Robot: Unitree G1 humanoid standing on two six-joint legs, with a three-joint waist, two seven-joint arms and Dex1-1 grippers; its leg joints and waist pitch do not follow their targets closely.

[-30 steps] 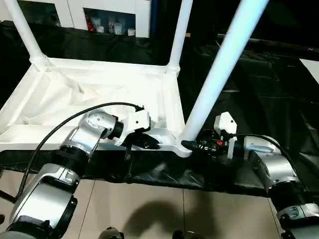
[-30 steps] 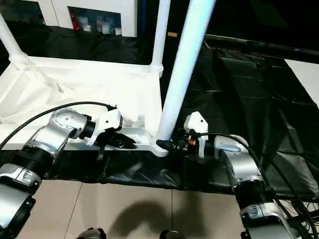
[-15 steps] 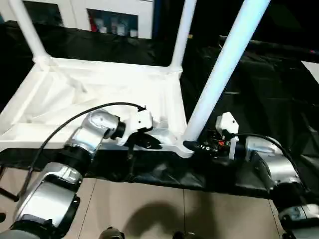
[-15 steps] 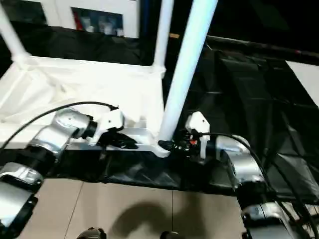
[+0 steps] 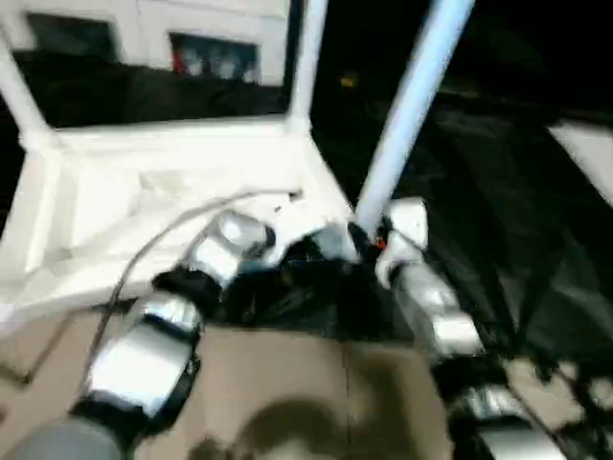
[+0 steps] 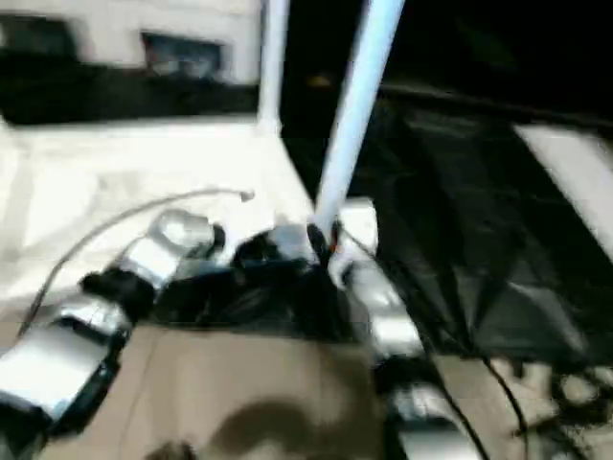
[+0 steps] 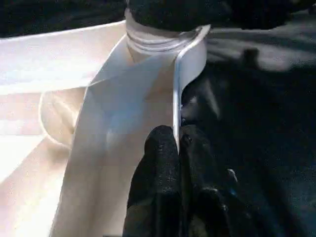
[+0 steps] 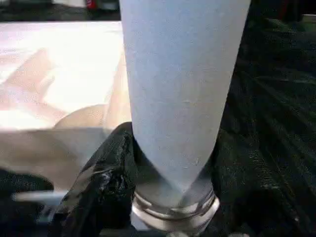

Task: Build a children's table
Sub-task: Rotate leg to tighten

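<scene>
The tabletop (image 5: 172,182) lies upside down on a black sheet (image 5: 508,192), ribbed underside up. The left gripper (image 7: 178,148) pinches the tabletop's thin rim, one finger on each side, pressed almost together. Just beyond its fingertips (image 7: 160,148) the rim curves into a round corner socket (image 7: 158,37). The right gripper (image 8: 163,182) is wrapped around the base of a leg (image 8: 180,84) that rises from that socket. Two more legs (image 5: 305,57) stand at the corners beyond both grippers.
</scene>
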